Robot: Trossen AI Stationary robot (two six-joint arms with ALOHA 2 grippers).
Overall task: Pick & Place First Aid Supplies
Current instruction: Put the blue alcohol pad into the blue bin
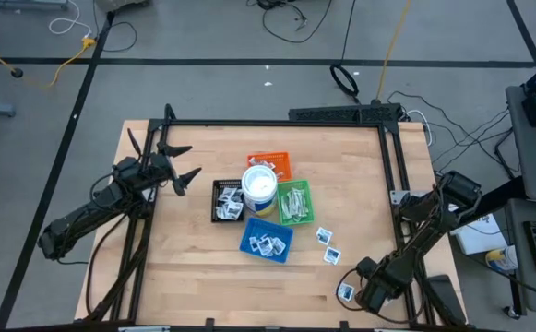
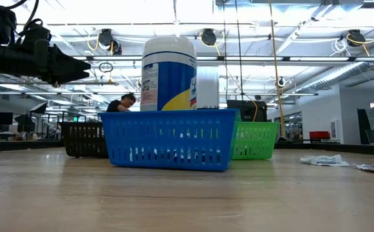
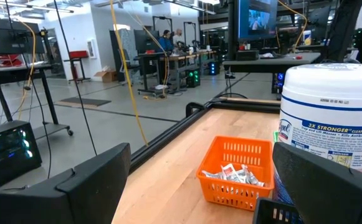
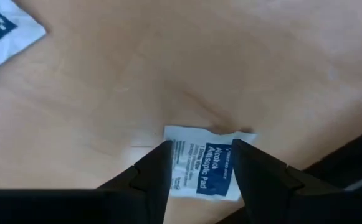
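Observation:
My right gripper (image 4: 200, 155) is open and points down at the table's near right corner (image 1: 349, 288). Its two fingertips stand on either side of a white square packet with dark-blue print (image 4: 202, 169), which lies flat on the wood. Two more such packets (image 1: 323, 234) (image 1: 332, 254) lie loose right of the blue tray, and the corner of another (image 4: 3, 28) shows in the right wrist view. My left gripper (image 1: 192, 162) is open wide and hovers above the table, left of the black tray (image 1: 228, 198). My right gripper comes at the packet from above, with a finger (image 4: 152, 174) over one side edge (image 4: 171, 163) and the other finger over the opposite edge. I cannot tell whether they touch it. The packet lies flat on the table.
Orange tray (image 1: 269, 164), black tray, green tray (image 1: 295, 201) and blue tray (image 1: 266, 242) with packets stand around a white tub with a blue band (image 1: 259, 187) at mid-table. A dark frame rail (image 4: 355, 162) runs close beside the packet. Bare wood lies left and near.

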